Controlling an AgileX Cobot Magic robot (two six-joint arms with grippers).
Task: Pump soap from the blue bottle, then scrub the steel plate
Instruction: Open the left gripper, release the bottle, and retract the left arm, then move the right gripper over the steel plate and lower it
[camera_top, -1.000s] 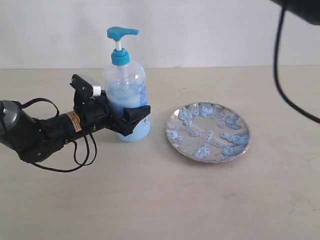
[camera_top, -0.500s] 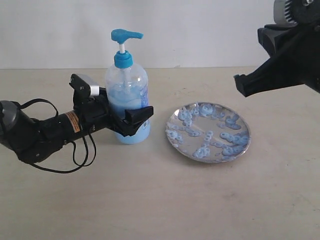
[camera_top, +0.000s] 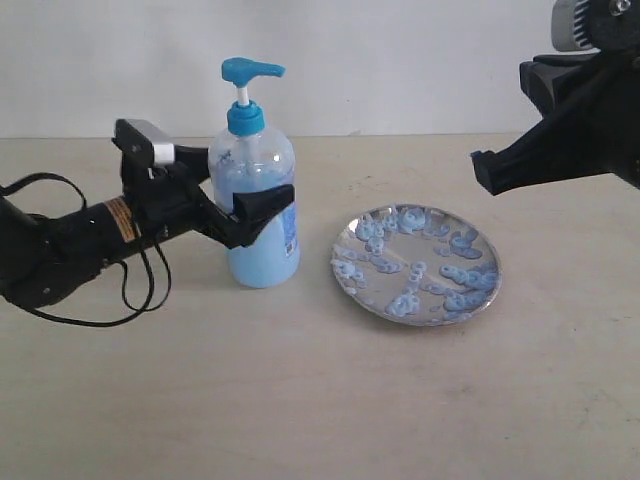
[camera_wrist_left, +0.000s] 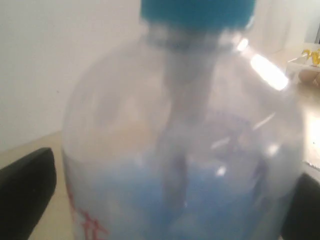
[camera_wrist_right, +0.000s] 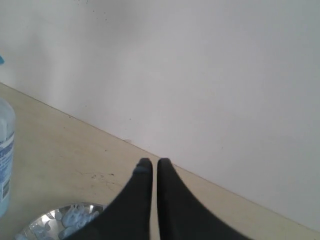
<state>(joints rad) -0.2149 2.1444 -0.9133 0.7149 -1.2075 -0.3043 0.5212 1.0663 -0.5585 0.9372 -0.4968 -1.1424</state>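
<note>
The blue bottle (camera_top: 262, 225) stands upright on the tan table, blue pump head pointing right. My left gripper (camera_top: 264, 196) is open and straddles its upper body; the near finger (camera_top: 268, 208) crosses the front and the far one is hidden. In the left wrist view the bottle (camera_wrist_left: 185, 150) fills the gap, with a sliver of table beside one finger (camera_wrist_left: 25, 195). The steel plate (camera_top: 420, 321) lies to the bottle's right, dotted with soap (camera_top: 460, 272). My right gripper (camera_top: 482, 168) hangs shut and empty above the plate's right side; its view shows the fingertips (camera_wrist_right: 144, 165), the plate (camera_wrist_right: 55, 220) and the bottle (camera_wrist_right: 5, 160).
A white wall runs along the table's far edge. The left arm's black cable (camera_top: 140, 300) loops onto the table in front of it. Some yellow and pale items (camera_wrist_left: 307, 60) show beyond the bottle in the left wrist view.
The left gripper slid up and back along the bottle toward the left while the bottle stayed put. The right gripper came down into view a second ago and has since held still.
</note>
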